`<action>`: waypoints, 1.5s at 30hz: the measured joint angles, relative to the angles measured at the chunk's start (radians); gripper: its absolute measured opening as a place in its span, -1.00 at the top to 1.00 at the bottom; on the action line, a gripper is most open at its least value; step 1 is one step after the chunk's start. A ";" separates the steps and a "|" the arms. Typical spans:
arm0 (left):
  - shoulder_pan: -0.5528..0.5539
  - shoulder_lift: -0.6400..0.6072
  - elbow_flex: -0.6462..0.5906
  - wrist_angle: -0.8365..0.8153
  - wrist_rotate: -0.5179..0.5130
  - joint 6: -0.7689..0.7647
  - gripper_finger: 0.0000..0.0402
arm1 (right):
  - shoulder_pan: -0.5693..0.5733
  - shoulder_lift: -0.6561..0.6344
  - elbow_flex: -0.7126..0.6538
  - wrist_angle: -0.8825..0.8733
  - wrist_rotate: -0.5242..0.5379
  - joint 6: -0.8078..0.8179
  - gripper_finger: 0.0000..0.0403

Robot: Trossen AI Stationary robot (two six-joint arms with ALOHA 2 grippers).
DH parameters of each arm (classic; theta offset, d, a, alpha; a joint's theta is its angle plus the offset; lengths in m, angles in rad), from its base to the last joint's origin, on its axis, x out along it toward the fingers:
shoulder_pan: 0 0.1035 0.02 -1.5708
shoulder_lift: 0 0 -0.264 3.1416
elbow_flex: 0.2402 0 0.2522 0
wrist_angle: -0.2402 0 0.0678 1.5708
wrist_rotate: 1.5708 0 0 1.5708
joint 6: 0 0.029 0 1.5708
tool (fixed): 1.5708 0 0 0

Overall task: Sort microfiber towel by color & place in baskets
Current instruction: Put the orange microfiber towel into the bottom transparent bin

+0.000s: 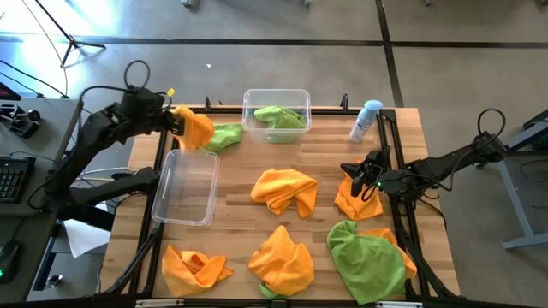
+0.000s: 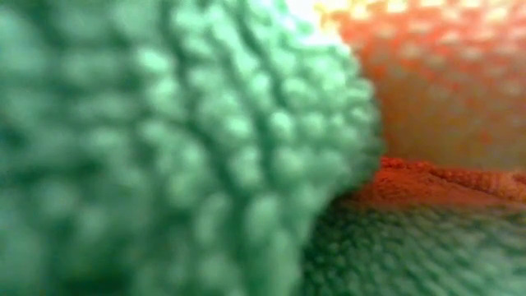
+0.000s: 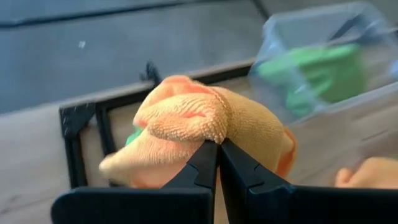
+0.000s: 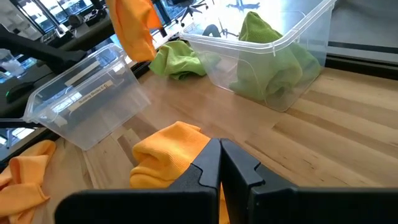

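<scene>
Nearest the front edge of the wooden table (image 1: 231, 205), three cloths lie in a row: an orange towel at the front left (image 1: 195, 267), another orange towel at the front middle (image 1: 282, 257), and a large green towel at the front right (image 1: 366, 259), which lies over a bit of orange cloth. The low view is filled by green and orange terry pile pressed right against its lens, so it tells nothing more. Farther in, an orange towel (image 1: 285, 190) sits at the table's centre, and to its left stands the empty clear basket (image 1: 186, 186), tilted slightly. On the right side the right gripper (image 1: 366, 178) hovers well above an orange cloth (image 1: 355, 201), its fingers pressed together; the right wrist view shows the fingertips closed, with orange cloth beyond them, though whether any fabric is pinched cannot be told. Toward the back, the left gripper (image 3: 218, 146) holds a bunched orange towel (image 3: 193, 118) clamped between its closed fingers, raised near the back left corner above a green towel (image 1: 224, 136) lying on the wood. Just beside it, the second clear basket (image 1: 276, 115) at the back edge contains a green cloth (image 1: 279, 118). A spray bottle (image 1: 366, 121) stands at the back right.
</scene>
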 joint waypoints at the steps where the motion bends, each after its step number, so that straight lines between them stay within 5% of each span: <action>1: -0.009 -0.003 0.025 -0.002 0.000 0.000 1.00 | 0.000 0.000 0.000 0.000 0.000 0.000 1.00; 15: -0.242 0.063 0.405 -0.120 0.067 -0.124 1.00 | 0.000 0.000 0.000 0.000 0.000 -0.034 1.00; 21: -0.391 0.106 0.421 -0.205 0.141 -0.168 1.00 | 0.000 0.000 0.000 0.000 0.000 -0.045 1.00; 38: -0.936 0.271 0.421 -0.433 0.352 -0.646 1.00 | 0.000 0.000 0.000 -0.017 -0.080 -0.053 1.00; 41: -1.007 0.289 0.414 -0.471 0.326 -0.700 1.00 | 0.000 0.000 0.000 -0.027 -0.080 -0.053 1.00; 45: -1.049 0.287 0.400 -0.466 0.147 -0.662 1.00 | 0.000 0.000 0.000 -0.053 -0.080 -0.053 1.00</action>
